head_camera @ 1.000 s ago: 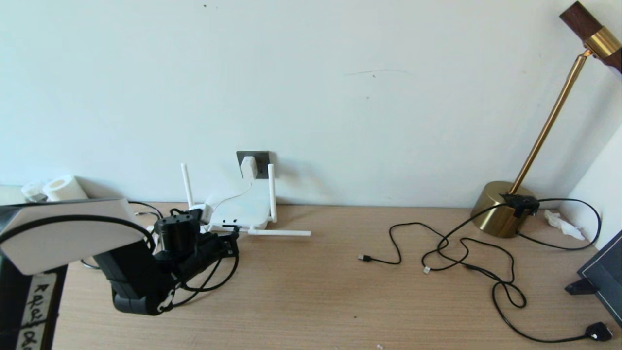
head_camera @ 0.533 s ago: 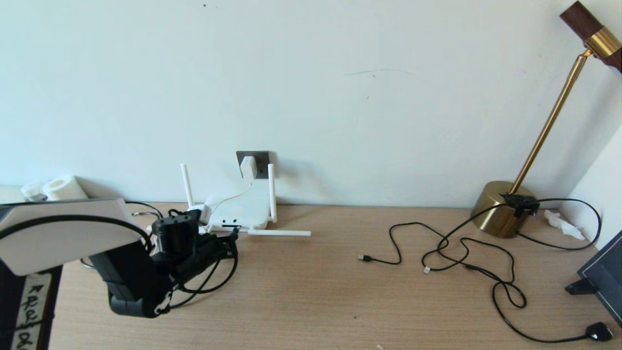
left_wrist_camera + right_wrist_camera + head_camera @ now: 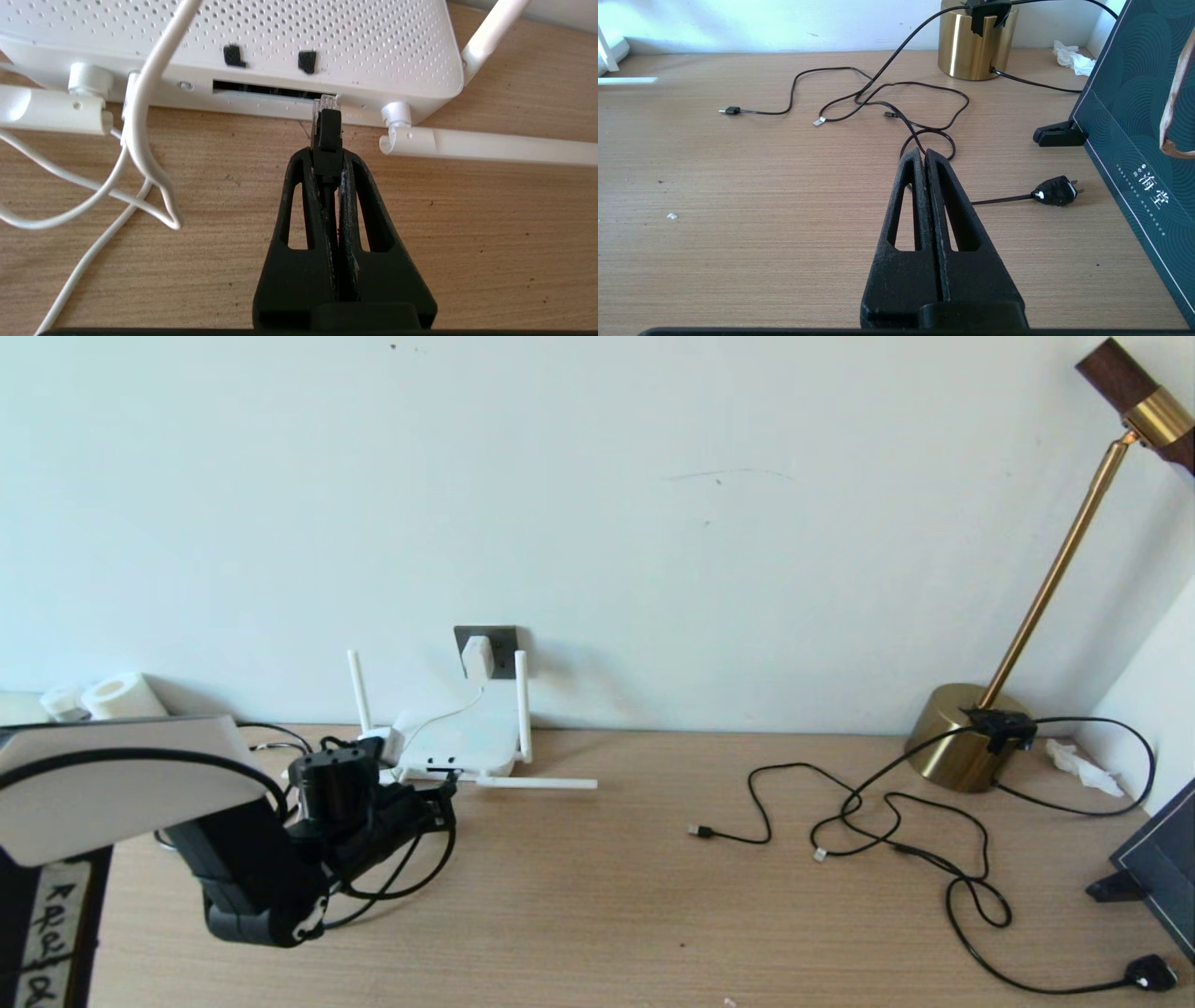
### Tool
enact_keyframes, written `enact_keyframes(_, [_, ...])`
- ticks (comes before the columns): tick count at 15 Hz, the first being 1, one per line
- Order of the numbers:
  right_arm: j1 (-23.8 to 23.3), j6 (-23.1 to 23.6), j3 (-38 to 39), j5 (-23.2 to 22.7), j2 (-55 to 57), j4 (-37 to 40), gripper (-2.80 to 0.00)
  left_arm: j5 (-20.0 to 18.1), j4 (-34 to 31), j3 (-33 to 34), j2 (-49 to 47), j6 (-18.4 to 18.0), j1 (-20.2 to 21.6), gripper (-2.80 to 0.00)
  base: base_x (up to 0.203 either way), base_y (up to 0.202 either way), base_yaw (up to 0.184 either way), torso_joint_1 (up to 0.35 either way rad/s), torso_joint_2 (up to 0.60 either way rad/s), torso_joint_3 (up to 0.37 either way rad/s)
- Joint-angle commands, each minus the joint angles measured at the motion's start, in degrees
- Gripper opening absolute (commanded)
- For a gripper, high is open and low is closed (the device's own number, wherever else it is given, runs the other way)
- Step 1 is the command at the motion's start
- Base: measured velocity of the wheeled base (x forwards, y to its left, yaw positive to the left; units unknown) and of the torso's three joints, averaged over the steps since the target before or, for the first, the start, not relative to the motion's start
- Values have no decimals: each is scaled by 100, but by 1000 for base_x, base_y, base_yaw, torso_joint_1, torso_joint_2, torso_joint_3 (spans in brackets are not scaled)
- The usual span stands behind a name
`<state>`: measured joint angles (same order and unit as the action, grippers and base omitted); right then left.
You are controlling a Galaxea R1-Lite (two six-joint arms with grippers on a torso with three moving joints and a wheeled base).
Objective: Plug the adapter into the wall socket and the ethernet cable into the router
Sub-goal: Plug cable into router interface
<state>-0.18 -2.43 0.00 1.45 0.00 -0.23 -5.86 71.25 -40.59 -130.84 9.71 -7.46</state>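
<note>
Two jobs: one looks done, one is in hand.
Adapter: the adapter [image 3: 477,656] sits on the wall socket [image 3: 499,641] above the desk [image 3: 653,896], its thin white cord dropping to the router [image 3: 464,739]; this half appears finished.
Step in hand: seating the ethernet cable [image 3: 327,135] in the router's port slot [image 3: 273,89].
Left end effector: the left end effector [image 3: 327,161] is closed narrowly on the black boot of the ethernet cable, and the clear plug tip sticks out past the fingertips.
Plug position: in the left wrist view the clear tip lies right at the near edge of the router, at the right-hand end of the dark slot; whether it has entered at all cannot be told.
Router: the router lies flat against the wall, one antenna [image 3: 486,147] folded down on the desk just beside the plug's path.
Next move: probably a short, straight push toward the slot, with the plug kept level and lined up with one port opening, then letting go once it seats.
Risk: the tip seems to sit near the slot's end, so a slight sideways correction may be needed; a push off line could shove the light router back instead.
Right end effector: the right end effector [image 3: 926,158] is pressed together on nothing, parked above the desk near the loose black cables [image 3: 896,100].
</note>
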Motion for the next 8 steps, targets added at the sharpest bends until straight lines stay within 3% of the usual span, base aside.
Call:
enact_keyframes(1, [1,-4,0,-4,0,-3,-280,-2,46,33,-3,13,-1,-280,0,0,0,0,0,0])
enact_keyframes(8, [1,-4,0,-1,5,-3,-280,-2,46,7,-37,13,34,-280,0,0,0,0,0,0])
